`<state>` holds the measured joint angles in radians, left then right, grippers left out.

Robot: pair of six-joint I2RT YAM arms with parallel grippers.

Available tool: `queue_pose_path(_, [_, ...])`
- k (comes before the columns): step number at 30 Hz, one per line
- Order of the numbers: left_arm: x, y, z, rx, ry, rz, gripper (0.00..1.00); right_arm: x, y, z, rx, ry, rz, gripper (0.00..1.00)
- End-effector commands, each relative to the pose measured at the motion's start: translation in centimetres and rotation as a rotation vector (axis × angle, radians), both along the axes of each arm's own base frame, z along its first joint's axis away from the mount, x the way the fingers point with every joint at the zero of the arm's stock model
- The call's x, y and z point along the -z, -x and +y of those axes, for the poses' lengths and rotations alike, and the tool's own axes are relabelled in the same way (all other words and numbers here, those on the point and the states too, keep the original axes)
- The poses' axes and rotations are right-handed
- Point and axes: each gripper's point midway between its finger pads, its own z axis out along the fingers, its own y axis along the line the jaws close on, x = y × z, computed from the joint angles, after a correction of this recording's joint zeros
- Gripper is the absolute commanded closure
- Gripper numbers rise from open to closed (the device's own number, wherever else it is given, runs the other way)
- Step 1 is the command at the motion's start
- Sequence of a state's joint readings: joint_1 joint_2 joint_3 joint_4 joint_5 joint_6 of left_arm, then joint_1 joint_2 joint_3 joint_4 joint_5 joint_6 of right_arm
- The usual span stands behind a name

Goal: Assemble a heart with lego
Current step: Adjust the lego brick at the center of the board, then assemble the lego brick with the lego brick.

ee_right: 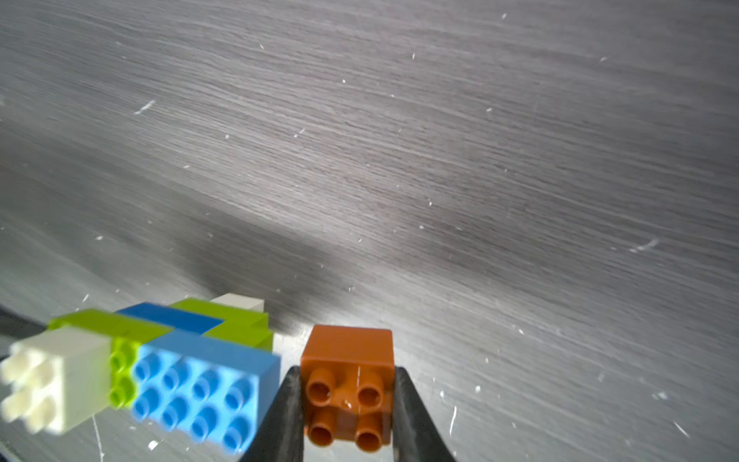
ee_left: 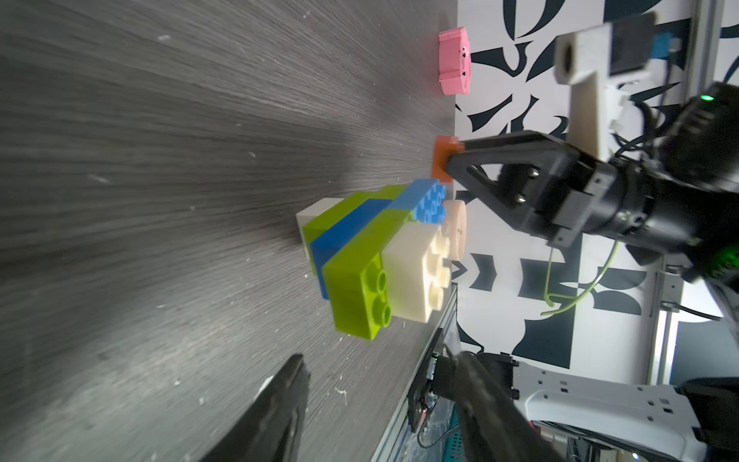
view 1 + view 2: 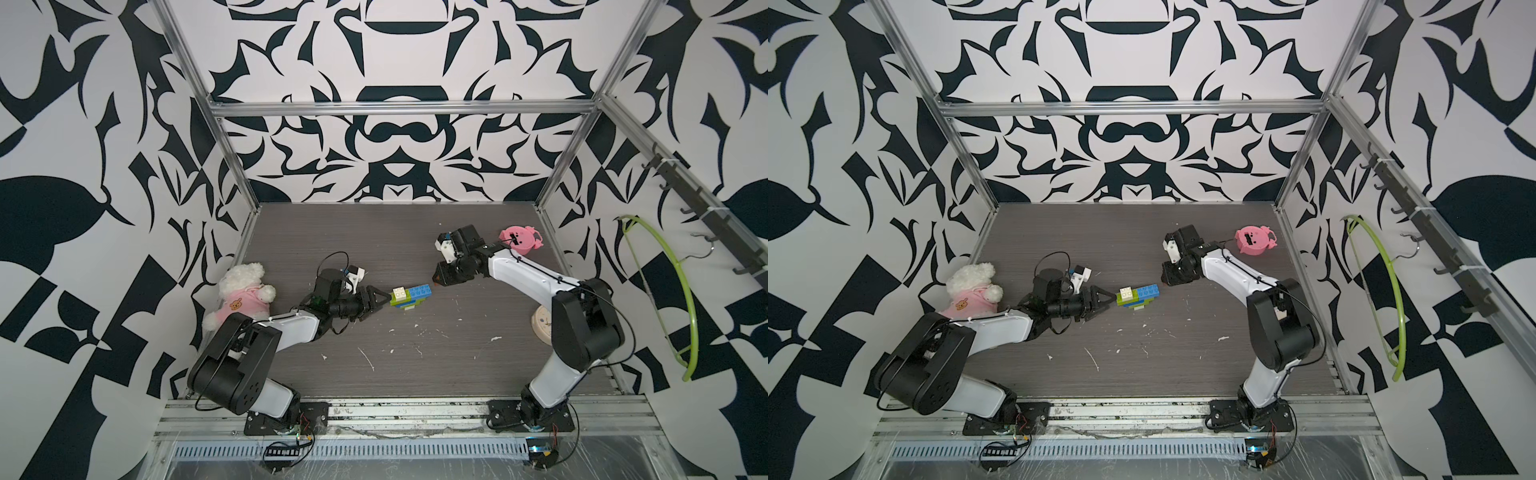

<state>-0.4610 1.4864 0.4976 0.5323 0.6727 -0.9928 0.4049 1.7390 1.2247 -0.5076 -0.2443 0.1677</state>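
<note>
closest to the lens in both top views is the metal rail along the front edge, with both arm bases mounted on it. behind it spreads the grey wood-grain bench, flecked with white specks. the left arm reaches in from the front left and the right arm from the front right, both pointing toward the middle of the bench. a lime green hanger hangs on the right wall. a white teddy bear in a pink top sits against the left wall, just beside the left arm. a pink round toy lies at the far right of the bench, behind the right arm. a pale disc shows partly past that arm's elbow.

the heart stands near the middle of the bench, between the two tools. it is built in stepped layers of white, lime green, blue and lime green. on top sit a white brick at the left arm's end and a light blue brick at the right arm's end.

the left tool lies just beside the white brick's end, its jaws parted with nothing between them. whether a fingertip touches the heart i cannot tell. the right tool is clamped narrow on an orange brick, studs toward the wrist camera. it holds that brick just beside the light blue brick, with a slim gap between.
</note>
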Motion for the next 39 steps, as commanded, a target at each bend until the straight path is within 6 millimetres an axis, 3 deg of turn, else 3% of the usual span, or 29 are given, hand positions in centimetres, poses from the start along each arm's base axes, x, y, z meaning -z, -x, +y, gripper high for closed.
queue_pose_path(1, [-0.5,-0.1,-1.4,0.029,0.054,-0.004,0.40,-2.2,-1.1,1.4,-0.039,-0.065,-0.046,0.92])
queue_pose_path(13, [0.1,-2.2,-2.0,-0.004,0.038,-0.020,0.46,-2.0,0.8,1.4,-0.057,-0.096,-0.016,0.92])
queue_pose_path(20, [1.4,-2.4,-1.9,-0.016,0.025,-0.010,0.51,-2.2,0.8,1.9,-0.073,-0.116,-0.011,0.92])
queue_pose_path(39, [1.4,-3.9,-1.9,-0.037,0.043,-0.034,0.57,-1.8,1.5,3.0,-0.099,-0.138,0.018,0.92])
